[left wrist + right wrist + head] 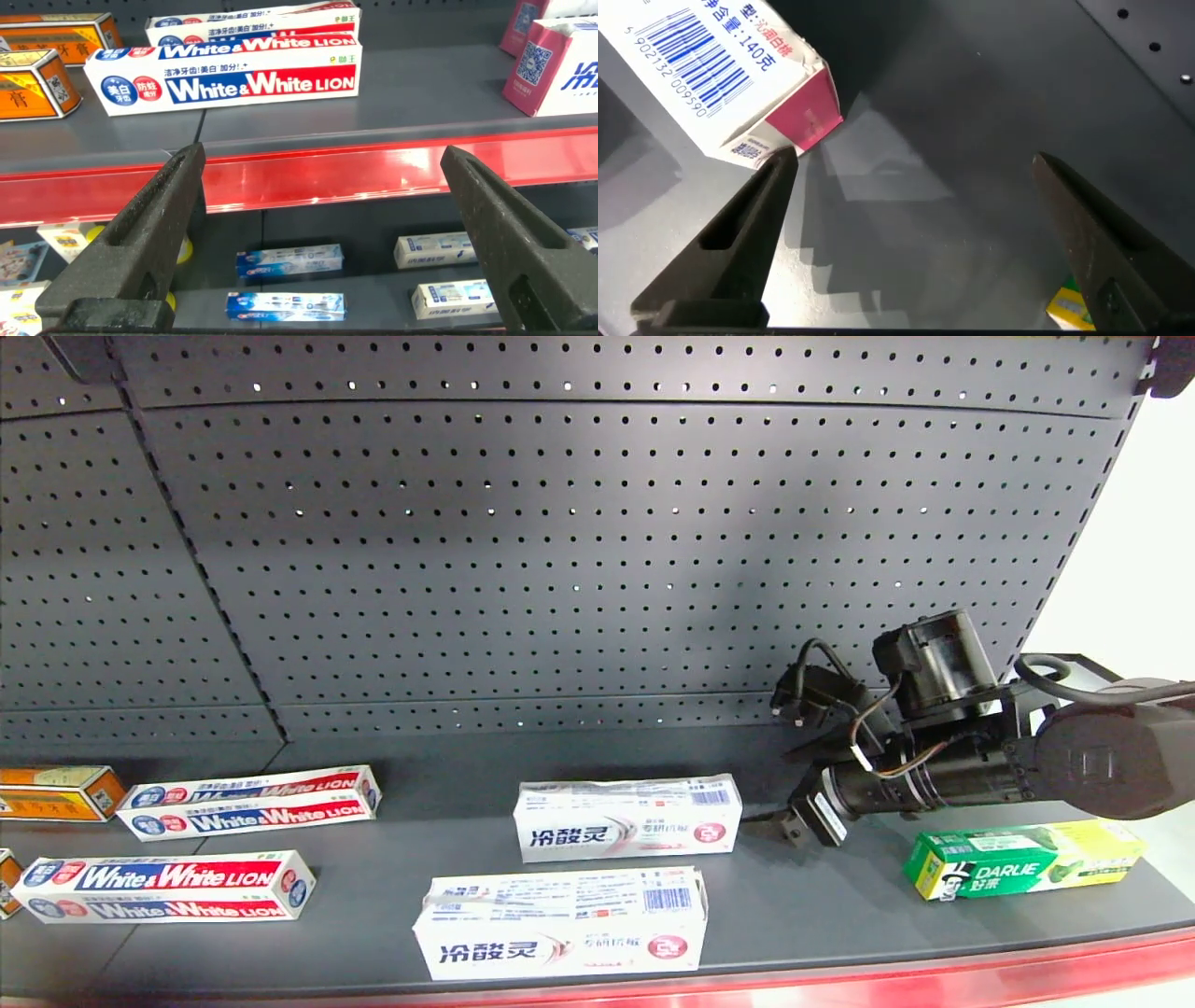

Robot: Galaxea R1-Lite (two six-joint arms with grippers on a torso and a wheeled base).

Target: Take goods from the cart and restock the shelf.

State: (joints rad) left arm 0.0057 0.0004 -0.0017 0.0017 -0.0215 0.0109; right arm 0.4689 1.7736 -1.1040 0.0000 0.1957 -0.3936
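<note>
While our right gripper (780, 826) and left gripper (322, 154) hold their fingers apart and empty, we risk nudging askew the white toothpaste box (627, 817) just beside the right one.

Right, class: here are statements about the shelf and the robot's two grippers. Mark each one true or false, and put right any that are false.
1. The green box lies flat at the right end of the shelf. True.
2. The right gripper is shut on a box. False: it is open and holds nothing; the pink end of the rear white box is close to one finger.
3. The rear white box lies behind the front white box, apart from it. True.
4. The left gripper is shut. False: it is open and empty, facing the shelf's red edge.
</note>
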